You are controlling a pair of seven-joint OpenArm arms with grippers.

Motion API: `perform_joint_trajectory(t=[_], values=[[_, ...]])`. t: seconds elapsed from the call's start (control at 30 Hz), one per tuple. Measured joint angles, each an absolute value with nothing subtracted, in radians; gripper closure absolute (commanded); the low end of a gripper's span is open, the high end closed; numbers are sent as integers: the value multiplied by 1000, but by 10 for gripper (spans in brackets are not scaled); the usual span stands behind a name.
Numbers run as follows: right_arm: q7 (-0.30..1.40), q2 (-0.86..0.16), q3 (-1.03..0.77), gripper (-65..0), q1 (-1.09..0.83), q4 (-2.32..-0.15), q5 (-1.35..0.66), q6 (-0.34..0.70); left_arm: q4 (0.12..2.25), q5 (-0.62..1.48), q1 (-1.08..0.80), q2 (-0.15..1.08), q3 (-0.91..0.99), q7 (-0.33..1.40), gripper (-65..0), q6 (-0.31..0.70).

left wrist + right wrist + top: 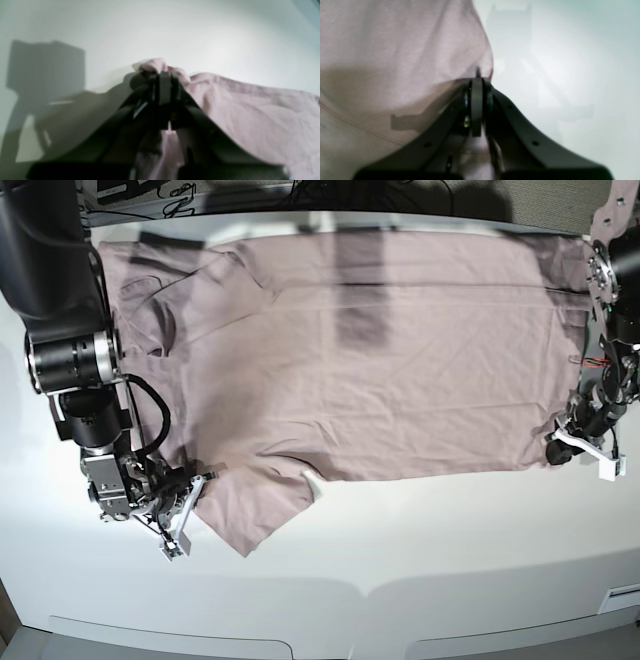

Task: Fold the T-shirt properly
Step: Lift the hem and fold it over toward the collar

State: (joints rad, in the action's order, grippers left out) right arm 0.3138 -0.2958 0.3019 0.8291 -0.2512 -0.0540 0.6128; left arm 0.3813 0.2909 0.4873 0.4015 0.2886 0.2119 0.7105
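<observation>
Figure: both arms gripping the near edge of the T-shirt (380, 370) before a fold. The T-shirt lay spread nearly flat across the upper half of the white desk (400, 560) in the base view, collar at upper left, hem at right. The right gripper (185, 505), at lower left of that view, had its fingers clamped on the edge of the near sleeve; its wrist view showed them pressed together with cloth caught at the tips. The left gripper (568, 442), at right edge, had its fingers together on a bunched corner of the hem, seen puckered above the tips in its wrist view. The step in hand appeared to be the grasp. The next move would likely call for pulling both held points apart to stretch the shirt flat, keeping the cloth taut between them.
</observation>
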Motion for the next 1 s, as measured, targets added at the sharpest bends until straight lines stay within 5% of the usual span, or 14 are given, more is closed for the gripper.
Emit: perform_joint_trajectory(t=[0.2, 0.6, 1.0], values=[[341, -296, 303, 0, 825, -319, -59, 614, 426, 289, 484, 402, 288, 244, 0, 703], [543, -443, 304, 0, 764, -554, -402, 676, 461, 467, 474, 473, 286, 419, 0, 690], [665, -644, 308, 0, 434, -1141, -672, 594, 527, 640, 458, 519, 283, 582, 0, 688]])
